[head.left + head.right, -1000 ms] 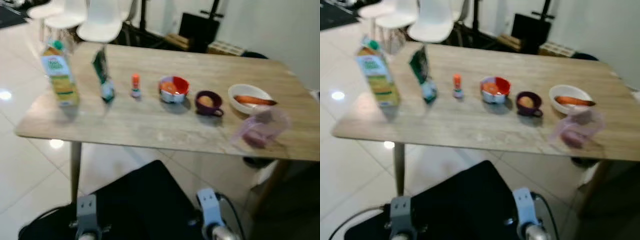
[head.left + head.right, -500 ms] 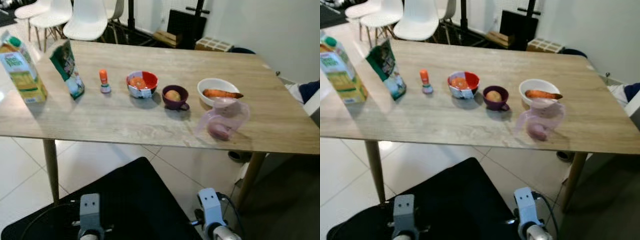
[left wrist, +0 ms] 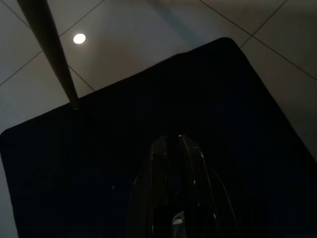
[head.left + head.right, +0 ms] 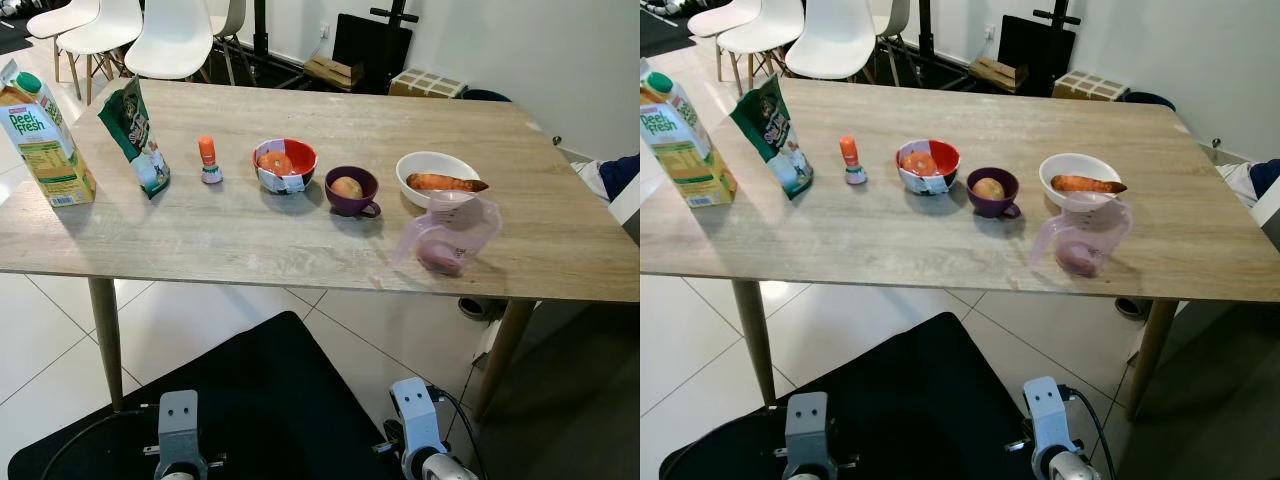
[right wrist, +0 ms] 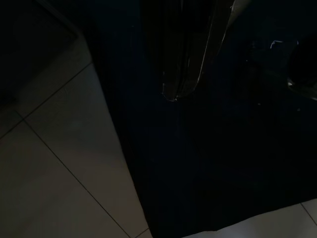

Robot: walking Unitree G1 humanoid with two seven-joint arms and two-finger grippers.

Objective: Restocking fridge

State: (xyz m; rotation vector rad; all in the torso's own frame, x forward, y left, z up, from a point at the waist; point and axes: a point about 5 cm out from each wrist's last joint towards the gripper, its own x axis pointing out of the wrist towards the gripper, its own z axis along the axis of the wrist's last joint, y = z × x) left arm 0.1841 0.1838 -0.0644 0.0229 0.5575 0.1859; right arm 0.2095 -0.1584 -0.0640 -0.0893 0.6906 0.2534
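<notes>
Groceries line the table, both arms hanging idle

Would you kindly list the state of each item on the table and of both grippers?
Juice carton: upright, cap on.
Green bag: standing, leaning.
Small orange-capped bottle: upright.
Red bowl: holds orange fruit.
Purple cup: holds a round item.
White bowl: holds a carrot.
Clear pitcher: upright, something pink inside.
Left gripper: slightly open, idle.
Right gripper: shut, idle.
</notes>
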